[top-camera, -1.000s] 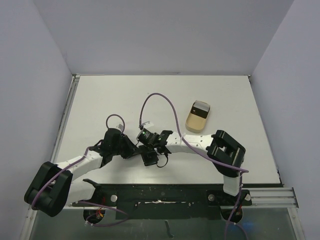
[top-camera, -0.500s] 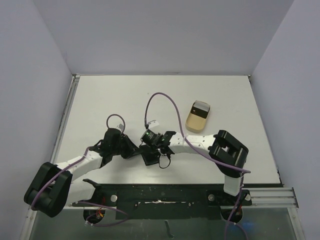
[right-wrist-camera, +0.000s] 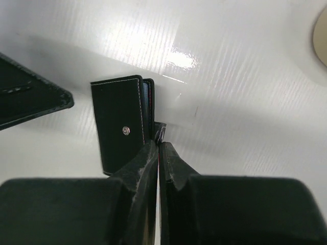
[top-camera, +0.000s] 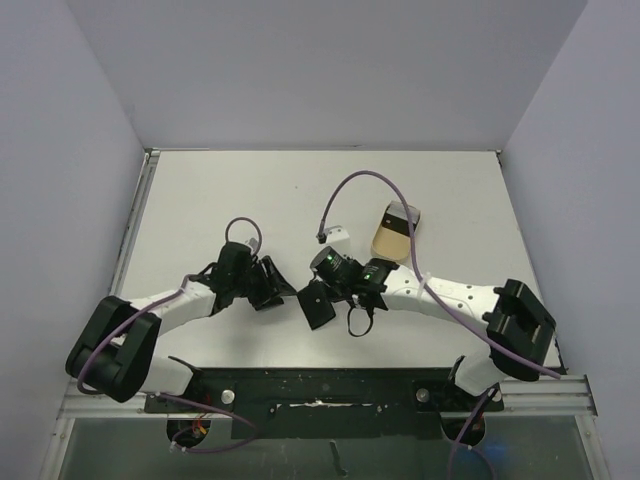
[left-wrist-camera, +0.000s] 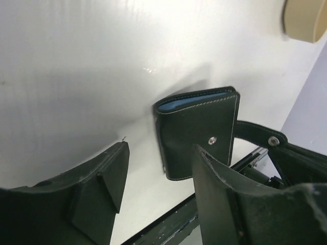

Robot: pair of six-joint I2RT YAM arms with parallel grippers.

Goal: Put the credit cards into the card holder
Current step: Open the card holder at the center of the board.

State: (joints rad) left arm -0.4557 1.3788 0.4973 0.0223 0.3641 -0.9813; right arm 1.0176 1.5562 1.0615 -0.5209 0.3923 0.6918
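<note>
A: On the left, how do you stand?
B: My left gripper [left-wrist-camera: 159, 148] is spread and empty. The holder [left-wrist-camera: 199, 130] sits closed just ahead, in line with the gap, long side pointing away from me.
A: And right?
B: My right gripper [right-wrist-camera: 159, 144] is pressed together, pinching the holder's strap [right-wrist-camera: 160, 128]; it's the nearer arm. Cards: I can't make them out.

Card holder [left-wrist-camera: 196, 132] black, pale stitching, blue inner edge, silver snap; tray [top-camera: 393, 235] beige; tabletop [top-camera: 250, 190] white; cables [top-camera: 360, 185] purple.
</note>
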